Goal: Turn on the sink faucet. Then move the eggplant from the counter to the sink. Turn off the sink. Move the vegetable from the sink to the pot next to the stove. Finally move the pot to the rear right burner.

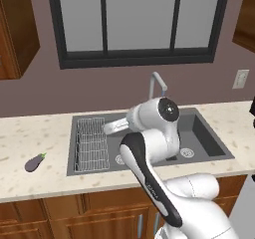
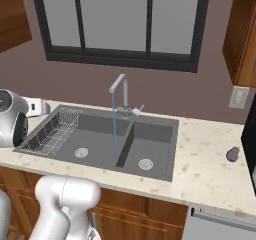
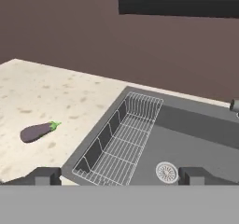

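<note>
Jaws: wide open, nothing between them; gripper (image 3: 119, 175) hangs above the near edge of the sink (image 3: 196, 139).
Step in hand: faucet looks already on, so reaching for the eggplant comes next, by my reading.
How to do it well: swing over the counter (image 3: 56, 101), line the jaws across the eggplant's short width, come straight down, close near its middle so it cannot roll.
Eggplant: one (image 3: 38, 131), lying on the counter, well apart from the sink rim.
Wire rack: one (image 3: 122, 143), in the near basin.
Drains: two (image 2: 81, 153), one per basin.
Faucet: one (image 2: 120, 91), a thin stream (image 2: 114, 124) falling near the divider.
</note>
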### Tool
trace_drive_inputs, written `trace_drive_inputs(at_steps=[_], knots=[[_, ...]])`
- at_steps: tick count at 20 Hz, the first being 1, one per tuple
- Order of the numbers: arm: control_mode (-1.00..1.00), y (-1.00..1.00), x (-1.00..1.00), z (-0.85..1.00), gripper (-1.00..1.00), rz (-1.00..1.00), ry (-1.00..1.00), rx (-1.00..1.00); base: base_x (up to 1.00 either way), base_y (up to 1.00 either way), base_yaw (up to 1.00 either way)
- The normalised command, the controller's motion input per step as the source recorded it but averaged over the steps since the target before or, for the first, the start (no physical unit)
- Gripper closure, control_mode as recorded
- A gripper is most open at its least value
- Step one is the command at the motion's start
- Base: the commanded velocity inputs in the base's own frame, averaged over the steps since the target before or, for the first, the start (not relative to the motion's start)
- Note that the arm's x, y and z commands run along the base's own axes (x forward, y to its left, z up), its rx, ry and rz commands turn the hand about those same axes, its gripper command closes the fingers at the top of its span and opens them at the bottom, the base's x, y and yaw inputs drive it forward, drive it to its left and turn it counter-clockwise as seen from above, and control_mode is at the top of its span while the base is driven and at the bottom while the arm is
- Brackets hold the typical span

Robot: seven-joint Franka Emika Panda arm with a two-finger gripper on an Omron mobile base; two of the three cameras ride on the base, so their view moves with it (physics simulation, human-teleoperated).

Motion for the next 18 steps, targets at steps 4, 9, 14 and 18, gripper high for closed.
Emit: trace_drive_inputs(at_steps=[4, 9, 14, 18], knots=[[-1.00, 0.69, 0.00, -0.25, -1.00, -0.04, 0.15, -0.03, 0.00, 0.00, 0.00], [-1.00, 0.76, 0.01, -0.16, -1.00, -0.11, 0.16, 0.00, 0.00, 0.00, 0.00], [-1.00, 0.71, 0.09, -0.12, -1.00, -0.11, 0.17, 0.00, 0.00, 0.00, 0.00], [-1.00, 0.37, 0.07, -0.20, -1.00, -0.04, 0.12, 0.00, 0.00, 0.00, 0.00]])
